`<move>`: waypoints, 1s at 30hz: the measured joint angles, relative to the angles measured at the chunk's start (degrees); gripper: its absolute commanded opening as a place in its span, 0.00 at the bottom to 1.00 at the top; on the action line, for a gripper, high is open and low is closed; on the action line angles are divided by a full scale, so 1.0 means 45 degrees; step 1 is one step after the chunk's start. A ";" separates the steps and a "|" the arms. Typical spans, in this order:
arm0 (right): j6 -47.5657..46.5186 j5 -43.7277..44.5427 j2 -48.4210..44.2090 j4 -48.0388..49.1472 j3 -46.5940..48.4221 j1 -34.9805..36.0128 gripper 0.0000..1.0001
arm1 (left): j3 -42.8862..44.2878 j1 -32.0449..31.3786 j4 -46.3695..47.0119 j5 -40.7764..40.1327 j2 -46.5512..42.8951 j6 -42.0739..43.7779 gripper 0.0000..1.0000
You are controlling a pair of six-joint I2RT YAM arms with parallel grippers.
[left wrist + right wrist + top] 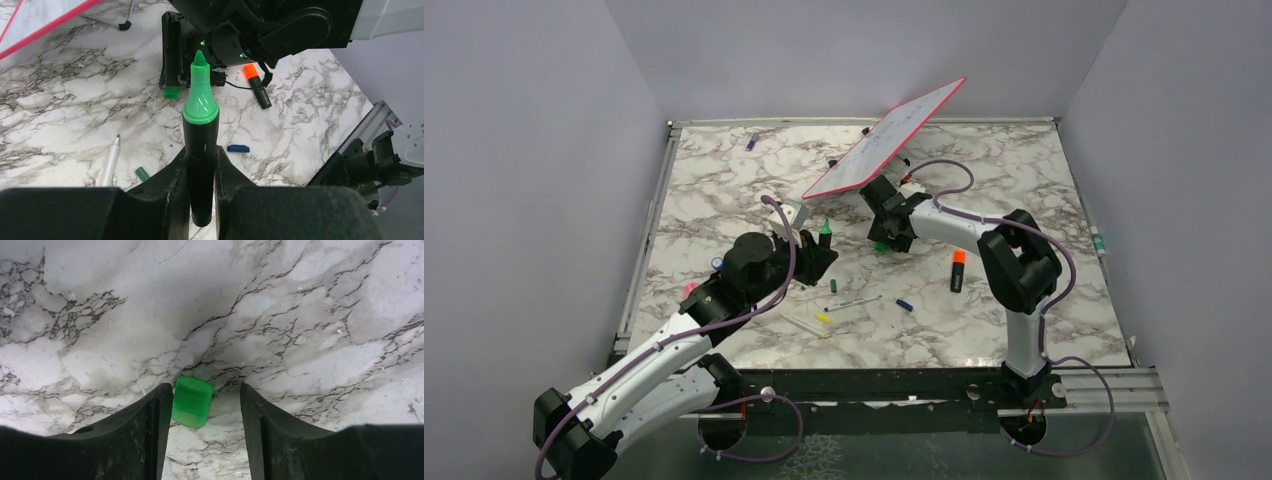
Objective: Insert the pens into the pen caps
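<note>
My left gripper [201, 167] is shut on a black-barrelled highlighter pen [200, 127], whose bare green tip points up and toward the right arm. In the top view this pen [825, 232] sticks out of the left gripper [817, 254] near the table's middle. My right gripper [202, 402] stands open, low over the marble. A short green pen cap [192, 402] lies between its fingers, close against the left finger [155, 415] with a gap to the right one. The same cap [171, 92] shows under the right gripper [883, 238] in the left wrist view.
An orange-ended black highlighter [958, 270] lies right of centre. A thin white pen [854, 302], a dark blue cap [905, 305], a teal cap [142, 173] and a yellow-ended pen [821, 320] lie near the front. A red-framed whiteboard [884, 140] leans at the back.
</note>
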 measured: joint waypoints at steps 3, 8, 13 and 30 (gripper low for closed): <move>-0.0238 0.0068 0.0000 -0.0044 -0.0034 0.0053 0.50 | 0.0000 0.0000 0.0044 0.0000 0.0000 -0.0024 0.00; -0.0612 0.0136 -0.0151 0.0199 -0.0355 0.0083 0.39 | -0.0010 0.0000 0.0063 0.0005 0.0000 -0.0083 0.00; -0.0937 0.0170 -0.0155 0.0228 -0.0413 0.0083 0.35 | -0.0151 0.0000 0.0155 0.0005 -0.0044 -0.0117 0.00; -0.1112 0.0165 -0.0971 0.0685 -0.1545 0.0160 0.28 | -0.0175 -0.0005 0.0350 0.0393 0.0369 -0.0151 0.00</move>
